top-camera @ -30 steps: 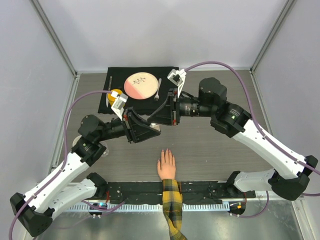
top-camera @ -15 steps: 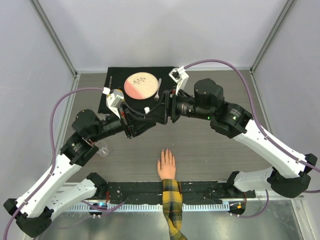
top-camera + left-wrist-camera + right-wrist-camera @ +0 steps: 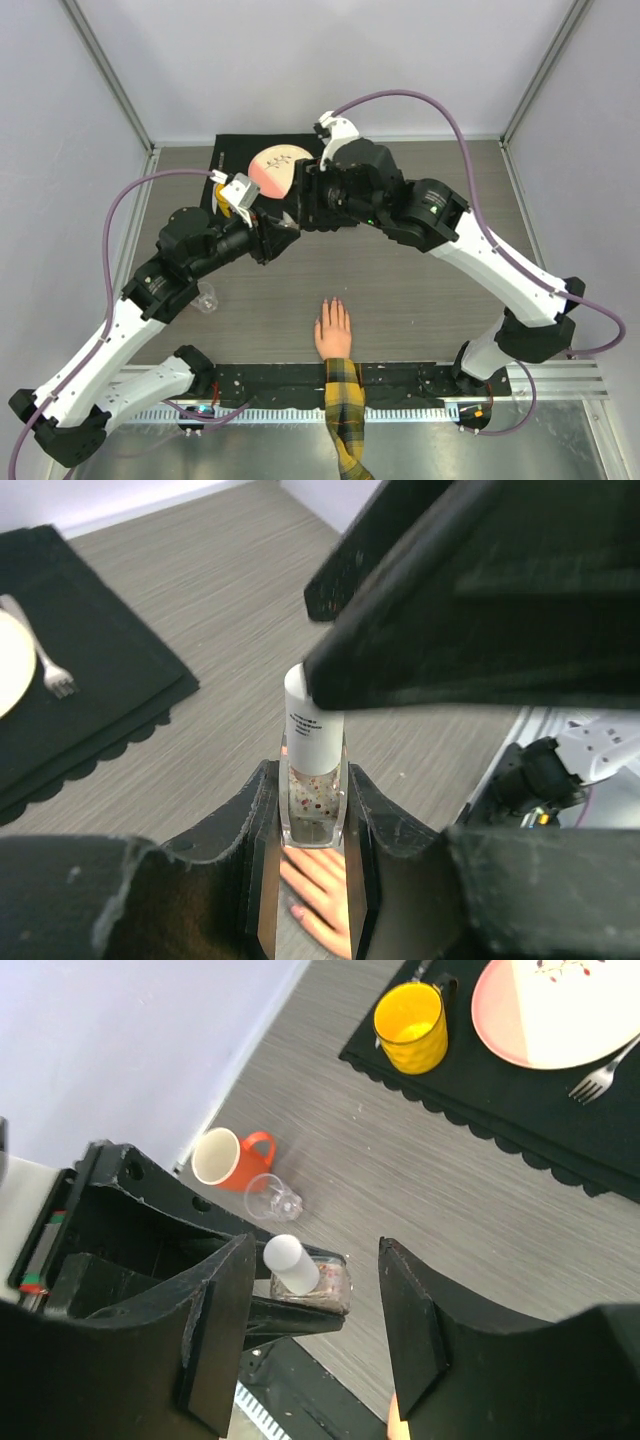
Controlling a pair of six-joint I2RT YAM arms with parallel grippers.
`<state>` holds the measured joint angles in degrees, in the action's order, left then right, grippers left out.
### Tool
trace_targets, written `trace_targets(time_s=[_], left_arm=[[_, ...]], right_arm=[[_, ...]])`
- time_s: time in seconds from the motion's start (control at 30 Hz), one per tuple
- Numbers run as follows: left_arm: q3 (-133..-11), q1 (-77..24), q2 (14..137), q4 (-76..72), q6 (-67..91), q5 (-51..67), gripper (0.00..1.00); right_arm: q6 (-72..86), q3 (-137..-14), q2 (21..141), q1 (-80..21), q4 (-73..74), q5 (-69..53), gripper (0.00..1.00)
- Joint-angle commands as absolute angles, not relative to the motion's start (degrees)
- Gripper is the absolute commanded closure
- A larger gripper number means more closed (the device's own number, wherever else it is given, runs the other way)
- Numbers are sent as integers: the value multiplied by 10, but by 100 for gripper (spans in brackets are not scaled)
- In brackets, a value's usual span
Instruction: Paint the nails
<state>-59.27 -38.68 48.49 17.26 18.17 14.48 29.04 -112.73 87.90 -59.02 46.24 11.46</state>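
My left gripper [image 3: 313, 832] is shut on a small clear bottle [image 3: 312, 798] of speckled liquid with a white cap [image 3: 314, 725], held upright above the table. My right gripper [image 3: 312, 1285] hovers over it, open. Its jaws stand wide on either side of the white cap [image 3: 290, 1262] without touching it. In the top view the two grippers, left [image 3: 281, 229] and right [image 3: 300, 206], meet above the table's middle. The flesh-coloured hand [image 3: 333, 331] in a plaid sleeve lies flat near the front edge, with the nails [image 3: 330, 303] pointing away. One nail [image 3: 297, 912] shows between my left fingers.
A black placemat [image 3: 228, 160] at the back holds a pink plate [image 3: 270, 170], a fork [image 3: 600, 1075] and a yellow cup [image 3: 411, 1026]. An orange mug [image 3: 228, 1158] and a small clear cup [image 3: 205, 297] lie on the table's left side.
My right gripper has opened and swung back over the bottle's cap. The left gripper has kept its hold on the bottle and shifted back and left.
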Motion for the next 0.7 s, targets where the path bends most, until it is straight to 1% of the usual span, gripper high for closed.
trace_targets(time_s=[0.0, 0.1, 0.2, 0.23, 0.3, 0.37, 0.4, 0.43, 0.47, 0.5, 0.57, 0.6, 0.63, 0.67], left_arm=[[-634, -388, 491, 183, 160, 109, 100], [-639, -388, 494, 192, 158, 108, 100], [-639, -388, 493, 193, 163, 109, 100], [-639, -388, 492, 194, 163, 112, 100], [-640, -388, 493, 198, 164, 117, 100], [-642, -388, 493, 201, 163, 131, 100], [-642, -388, 492, 204, 162, 139, 100], [-644, -388, 493, 206, 157, 161, 100], [-646, -388, 491, 207, 156, 170, 100], [-647, -388, 489, 207, 152, 181, 100], [-647, -388, 480, 207, 138, 234, 100], [-647, -388, 476, 207, 133, 264, 100], [-646, -388, 472, 207, 125, 290, 100], [-645, -388, 464, 202, 124, 341, 100]], right_arm=[[269, -1169, 897, -610, 490, 155, 43], [269, -1171, 909, -613, 490, 149, 46], [267, -1175, 918, -614, 491, 144, 56], [266, -1178, 921, -614, 491, 144, 63], [265, -1180, 927, -614, 492, 142, 67], [263, -1180, 927, -614, 491, 136, 73], [258, -1179, 928, -614, 490, 132, 76], [252, -1178, 928, -615, 490, 121, 87], [247, -1175, 926, -614, 490, 117, 94], [235, -1165, 919, -614, 489, 113, 99], [214, -1141, 900, -614, 473, 75, 99], [181, -1108, 889, -613, 462, 52, 99], [165, -1086, 856, -608, 434, 16, 99], [149, -1058, 839, -605, 416, -56, 99]])
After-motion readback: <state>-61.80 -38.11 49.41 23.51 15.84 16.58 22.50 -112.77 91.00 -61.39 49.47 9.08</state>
